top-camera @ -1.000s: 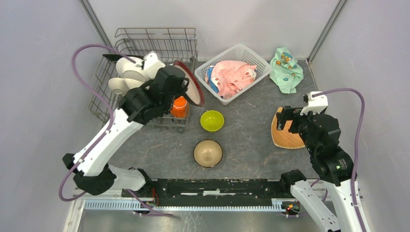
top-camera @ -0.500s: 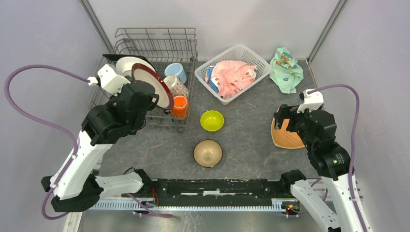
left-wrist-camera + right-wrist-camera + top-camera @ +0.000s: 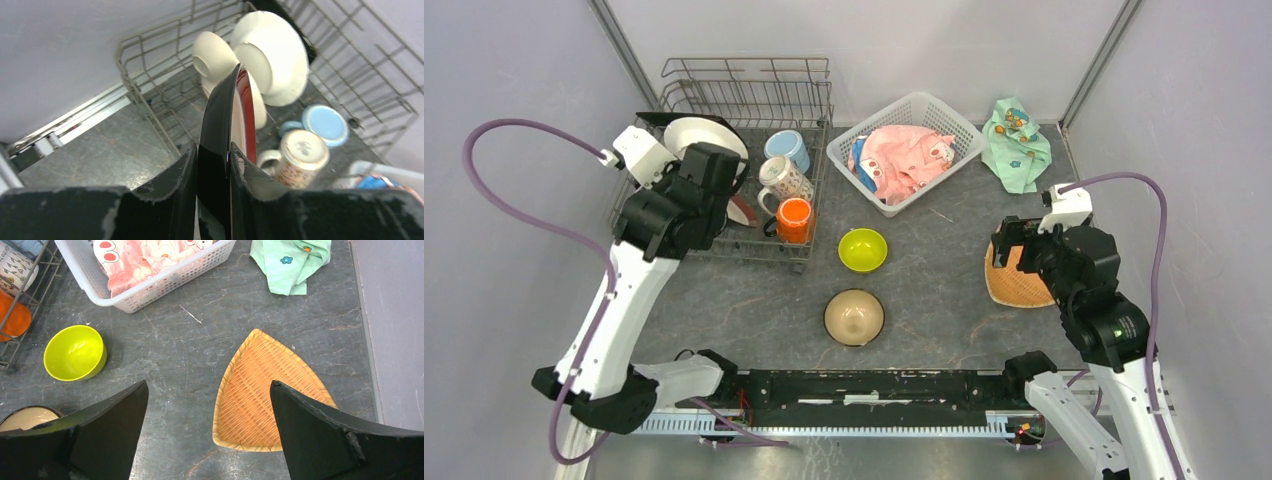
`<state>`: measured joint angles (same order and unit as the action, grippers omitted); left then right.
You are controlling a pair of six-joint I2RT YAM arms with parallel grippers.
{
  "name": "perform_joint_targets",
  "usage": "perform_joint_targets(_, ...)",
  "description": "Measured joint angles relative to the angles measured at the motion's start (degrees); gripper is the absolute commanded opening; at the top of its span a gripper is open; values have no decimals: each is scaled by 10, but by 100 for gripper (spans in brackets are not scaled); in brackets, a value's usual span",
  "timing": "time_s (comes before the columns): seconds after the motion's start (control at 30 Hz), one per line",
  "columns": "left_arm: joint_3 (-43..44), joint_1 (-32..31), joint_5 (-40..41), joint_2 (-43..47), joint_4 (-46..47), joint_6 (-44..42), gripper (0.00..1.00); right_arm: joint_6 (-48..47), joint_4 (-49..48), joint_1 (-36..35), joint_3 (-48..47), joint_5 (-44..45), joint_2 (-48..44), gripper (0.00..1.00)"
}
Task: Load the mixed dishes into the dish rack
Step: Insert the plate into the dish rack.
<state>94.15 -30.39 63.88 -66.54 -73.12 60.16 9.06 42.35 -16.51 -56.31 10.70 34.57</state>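
From above, the left arm [image 3: 624, 290] hides most of the red-rimmed plate [image 3: 742, 209], while in the right wrist view the right fingers [image 3: 100, 440] and the picture's edge cut off the tan bowl [image 3: 29, 417].

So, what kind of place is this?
Probably a robot test cell, not a kitchen: bare grey walls, the left arm and right arm bolted to a table, and a dish rack set there.

Colours within my reach
My left gripper [image 3: 214, 152] is black; the plate [image 3: 215, 115] in it glossy black-backed, red-rimmed; lime-green bowl [image 3: 863, 249]; tan bowl [image 3: 854, 317]; orange mug [image 3: 795, 220]; light-blue mug [image 3: 786, 150]; grey wire rack [image 3: 744, 85].
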Motion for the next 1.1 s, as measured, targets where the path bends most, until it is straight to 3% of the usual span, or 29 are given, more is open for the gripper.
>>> perform_joint_targets(0.2,11,86,-5,-61,-21,16,2,-5,18,0,-14,1,0,98)
perform_joint_targets(0.37,39,109,2,-106,-72,71,2,-17,32,0,-28,2,-1,98)
perform_joint_targets(0.57,41,134,2,-119,-72,83,2,-30,33,-3,-30,8,-3,98)
perform_joint_targets(0.93,40,242,-30,-139,-61,116,2,-45,33,-10,-30,31,-10,98)
perform_joint_targets(1.1,66,263,-46,-186,-72,135,2,-44,33,-10,-30,40,-14,98)
